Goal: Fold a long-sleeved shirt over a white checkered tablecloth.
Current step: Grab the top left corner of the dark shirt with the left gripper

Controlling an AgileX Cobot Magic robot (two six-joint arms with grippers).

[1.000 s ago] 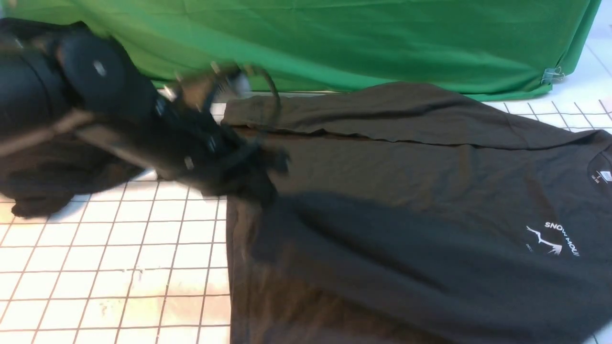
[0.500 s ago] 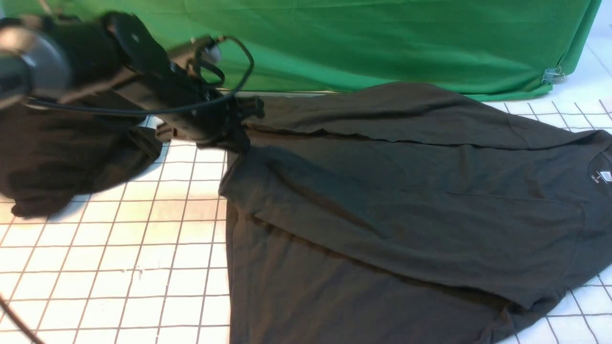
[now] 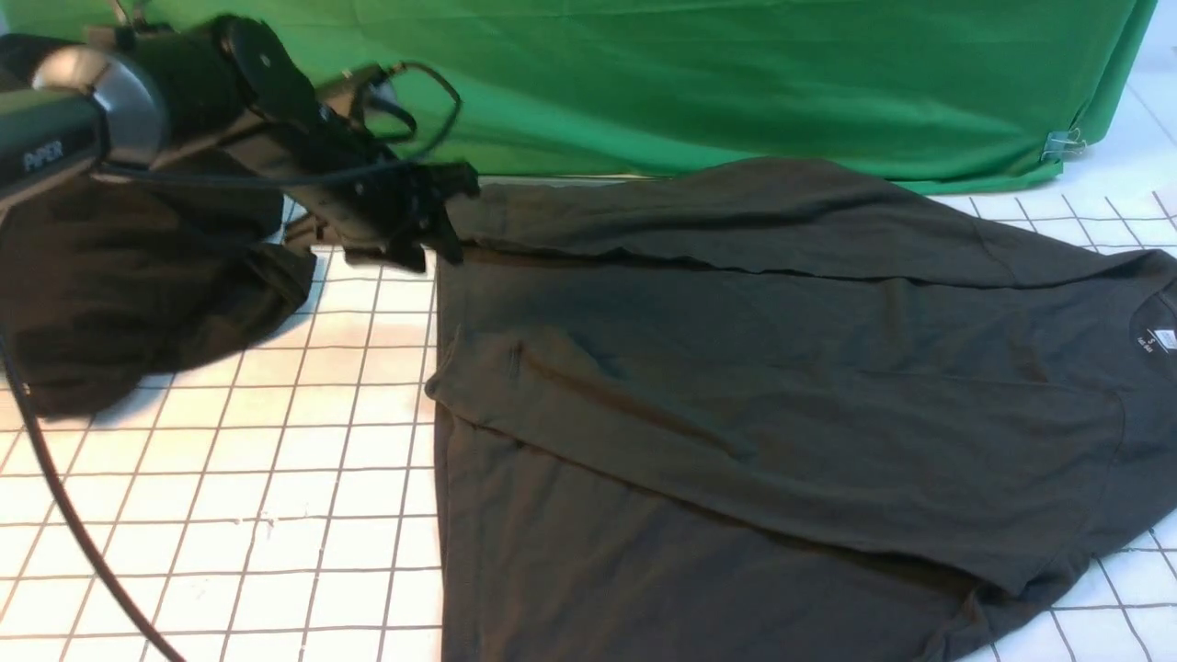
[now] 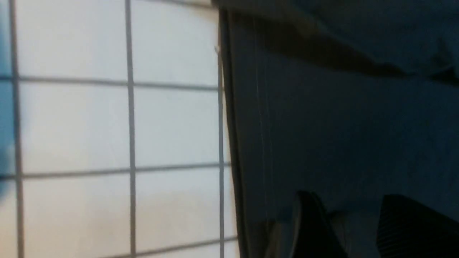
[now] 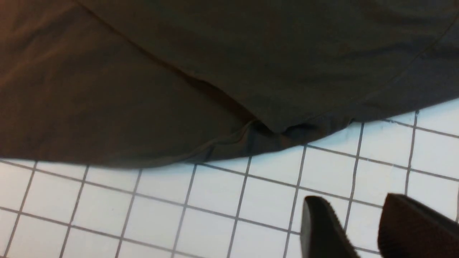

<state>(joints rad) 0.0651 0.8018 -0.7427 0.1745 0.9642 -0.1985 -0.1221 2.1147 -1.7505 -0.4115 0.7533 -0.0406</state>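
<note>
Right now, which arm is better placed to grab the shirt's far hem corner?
Left. The left hand, open, hovers at that corner of the shirt; the right hand is over tablecloth by the near edge.

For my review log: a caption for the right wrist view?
Right end effector open over the tablecloth, beside the shirt.

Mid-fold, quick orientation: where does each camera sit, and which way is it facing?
Front: between the arms, facing forward over tablecloth and shirt towards green cloth; left arm shows, right arm doesn't.
Left wrist: on left arm, looking down at shirt's edge; left fingers show, apart.
Right wrist: on right arm, looking down at shirt's edge; right fingers show, apart over tablecloth.
All three share shirt and tablecloth.
</note>
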